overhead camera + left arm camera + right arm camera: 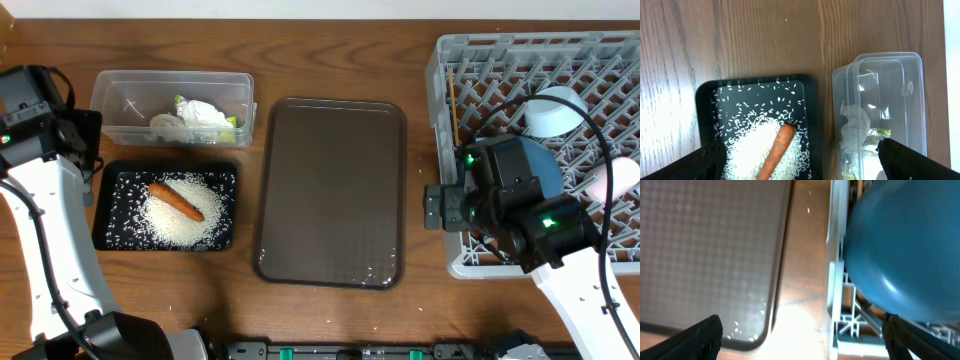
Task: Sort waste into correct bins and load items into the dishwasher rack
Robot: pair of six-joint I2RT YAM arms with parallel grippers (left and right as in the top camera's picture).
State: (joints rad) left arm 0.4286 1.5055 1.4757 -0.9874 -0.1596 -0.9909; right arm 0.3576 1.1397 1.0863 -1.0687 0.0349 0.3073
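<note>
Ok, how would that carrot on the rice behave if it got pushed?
The carrot looks stiff and tapered, so it would probably keep its shape but roll in a curve. Lying on loose rice in the black tray, it may slide easily and scatter grains.

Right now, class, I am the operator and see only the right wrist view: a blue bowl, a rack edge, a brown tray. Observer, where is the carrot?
Observer: The carrot lies on rice in the black tray, left of the brown tray.
Operator: And the wrapper?
Observer: The wrapper sits in the clear tub, beyond the black tray.
Operator: Anything else racked?
Observer: A light-blue bowl sits in the rack, beyond the dark-blue bowl.
</note>
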